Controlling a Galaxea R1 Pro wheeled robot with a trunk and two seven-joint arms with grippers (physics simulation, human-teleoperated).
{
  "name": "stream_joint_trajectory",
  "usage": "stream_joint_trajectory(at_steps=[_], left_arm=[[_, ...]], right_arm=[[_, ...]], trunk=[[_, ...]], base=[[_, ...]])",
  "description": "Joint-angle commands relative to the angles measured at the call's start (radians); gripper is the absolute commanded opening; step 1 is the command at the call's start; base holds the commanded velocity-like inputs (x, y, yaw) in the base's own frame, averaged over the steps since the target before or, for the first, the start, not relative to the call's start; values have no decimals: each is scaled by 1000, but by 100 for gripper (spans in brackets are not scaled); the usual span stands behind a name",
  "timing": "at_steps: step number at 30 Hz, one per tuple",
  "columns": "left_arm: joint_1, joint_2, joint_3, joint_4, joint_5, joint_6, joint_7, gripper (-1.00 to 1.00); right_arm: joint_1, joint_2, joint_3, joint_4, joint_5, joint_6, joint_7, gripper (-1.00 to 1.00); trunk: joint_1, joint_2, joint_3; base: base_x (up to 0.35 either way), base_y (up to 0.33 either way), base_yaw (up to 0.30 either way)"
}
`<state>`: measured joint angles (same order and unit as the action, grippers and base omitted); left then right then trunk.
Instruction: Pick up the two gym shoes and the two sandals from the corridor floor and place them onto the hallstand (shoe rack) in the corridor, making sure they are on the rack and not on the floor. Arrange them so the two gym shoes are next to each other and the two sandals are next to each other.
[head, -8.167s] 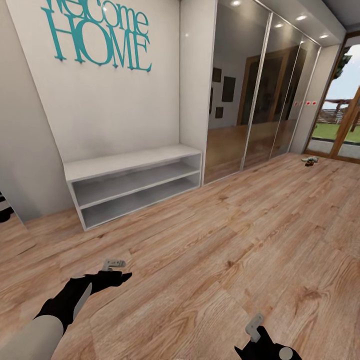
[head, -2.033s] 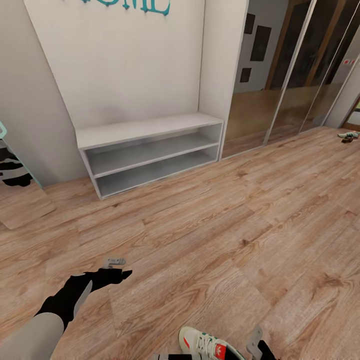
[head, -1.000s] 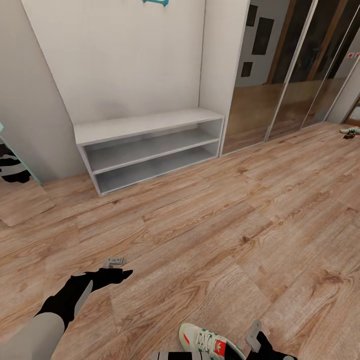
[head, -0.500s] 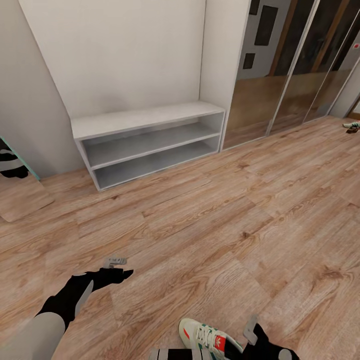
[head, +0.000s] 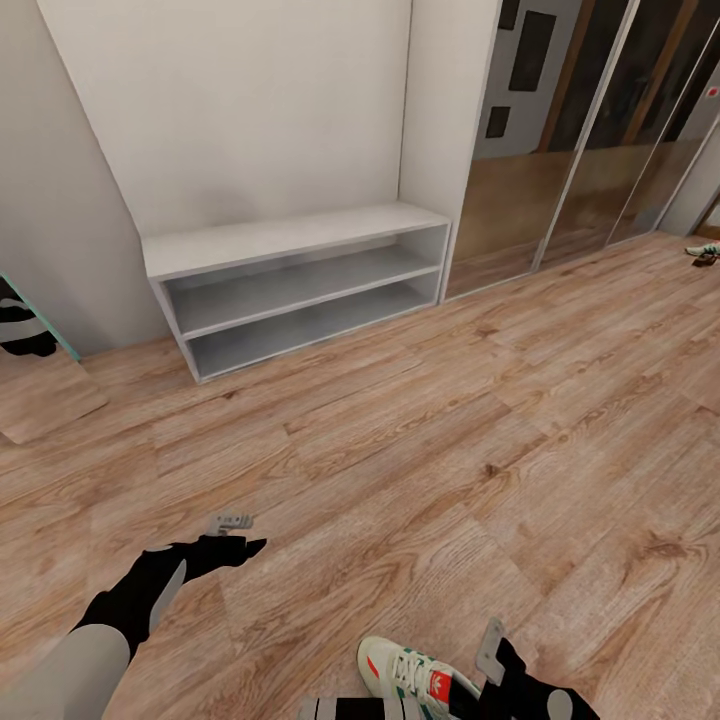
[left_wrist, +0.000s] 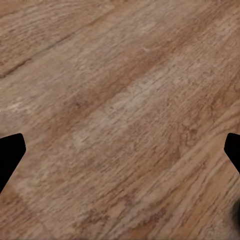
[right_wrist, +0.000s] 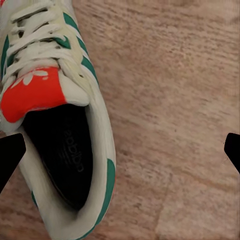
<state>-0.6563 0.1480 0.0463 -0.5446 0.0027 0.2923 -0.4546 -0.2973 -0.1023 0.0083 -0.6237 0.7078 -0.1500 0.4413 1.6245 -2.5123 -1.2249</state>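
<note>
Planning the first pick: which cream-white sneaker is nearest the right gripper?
The cream-white, green-striped sneaker right beside the right gripper, at the robot's base; the other shoe lies far across the corridor.

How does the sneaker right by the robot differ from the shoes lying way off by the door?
The near gym shoe lies at the robot's base beside the right pincer; the far shoes lie down the corridor floor at the picture's right edge. The near one shows green stripes, laces and a red-orange tongue label; the far ones are too small to make out more than a pale shape beside a dark one. Both rest on the floor, not on the hallstand.
</note>
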Motion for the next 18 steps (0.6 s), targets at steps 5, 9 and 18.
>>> stream_joint_trajectory(at_steps=[5,9,18], left_arm=[[0,0,5,-1,0,10,-6,100],[1,2,5,-2,0,10,-6,100],[1,6,6,-2,0,10,-6,100]], right_arm=[[0,0,2,-3,10,-5,1,100],[0,0,2,-2,10,-5,0,100],[0,0,2,-1,10,-5,-1,100]], trunk=[[2,-1,-16],[3,-2,-24],[3,-2,-24]], base=[[0,0,0],[0,0,0],[0,0,0]])
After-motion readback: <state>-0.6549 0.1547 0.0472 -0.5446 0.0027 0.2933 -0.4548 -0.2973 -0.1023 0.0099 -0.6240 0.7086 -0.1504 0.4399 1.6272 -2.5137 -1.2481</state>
